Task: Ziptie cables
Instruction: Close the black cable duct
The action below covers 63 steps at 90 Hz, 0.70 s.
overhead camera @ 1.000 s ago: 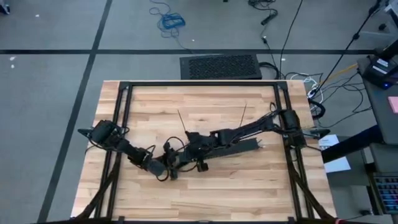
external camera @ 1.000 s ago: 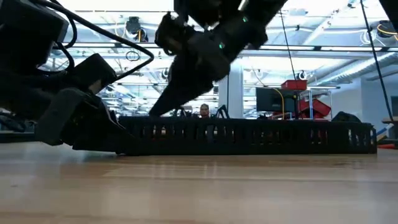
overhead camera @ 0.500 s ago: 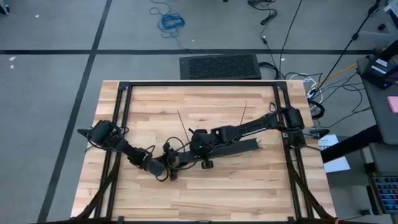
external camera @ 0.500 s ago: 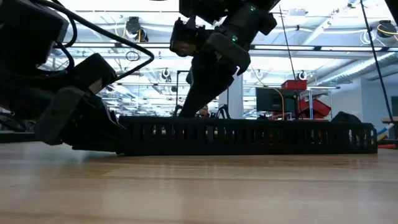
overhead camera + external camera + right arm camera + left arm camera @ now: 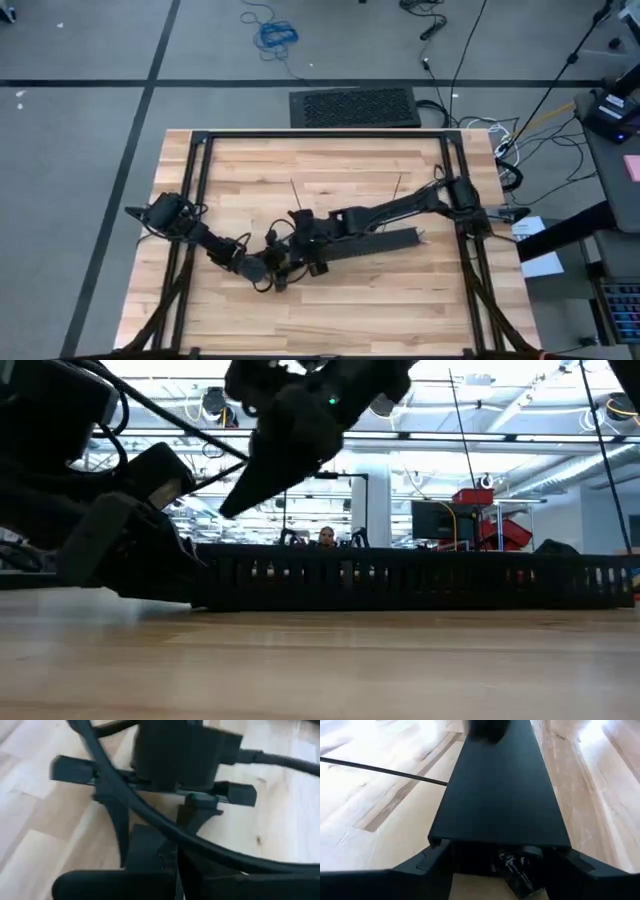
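black slotted bar (image 5: 375, 243), left gripper (image 5: 283, 262) gripping its end

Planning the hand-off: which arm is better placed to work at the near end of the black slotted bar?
Left, probably. The left pincer sits at the end of the black slotted bar, its wrist view looking straight along it. The right pincer hangs above the bar, pointing at the left pincer.
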{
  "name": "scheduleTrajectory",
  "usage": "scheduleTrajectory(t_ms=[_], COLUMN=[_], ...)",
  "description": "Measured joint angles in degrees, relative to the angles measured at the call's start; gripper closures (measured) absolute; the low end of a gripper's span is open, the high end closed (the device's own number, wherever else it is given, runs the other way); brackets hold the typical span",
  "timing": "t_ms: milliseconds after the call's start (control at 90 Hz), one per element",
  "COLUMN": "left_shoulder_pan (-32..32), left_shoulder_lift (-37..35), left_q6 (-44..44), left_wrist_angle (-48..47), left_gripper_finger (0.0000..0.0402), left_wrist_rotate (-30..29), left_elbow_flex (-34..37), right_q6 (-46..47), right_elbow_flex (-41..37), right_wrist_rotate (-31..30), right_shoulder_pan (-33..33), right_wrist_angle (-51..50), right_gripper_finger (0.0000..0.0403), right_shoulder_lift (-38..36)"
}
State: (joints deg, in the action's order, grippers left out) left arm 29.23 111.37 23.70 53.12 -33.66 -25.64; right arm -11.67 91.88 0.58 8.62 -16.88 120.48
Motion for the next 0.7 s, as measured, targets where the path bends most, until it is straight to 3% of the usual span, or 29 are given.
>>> scheduleTrajectory(t_ms=[400,700], left_shoulder_pan=[-0.3,-0.5], left_shoulder_lift=[0.0,0.0], left_q6=[0.1,0.0], left_wrist_angle=[0.3,0.6], left_gripper_finger=[0.0164,0.0164], left_wrist_rotate=[-0.7,-0.8], left_elbow_flex=[-0.5,-0.7], right_q6=[-1.4,-1.4], right_elbow_flex=[8.4,9.2], right_wrist_rotate=[2.3,0.2], right_shoulder_pan=[0.1,0.2], right_wrist_angle=[-4.3,-9.2], right_gripper_finger=[0.0403,0.0403], right_shoulder_lift=[8.6,8.2])
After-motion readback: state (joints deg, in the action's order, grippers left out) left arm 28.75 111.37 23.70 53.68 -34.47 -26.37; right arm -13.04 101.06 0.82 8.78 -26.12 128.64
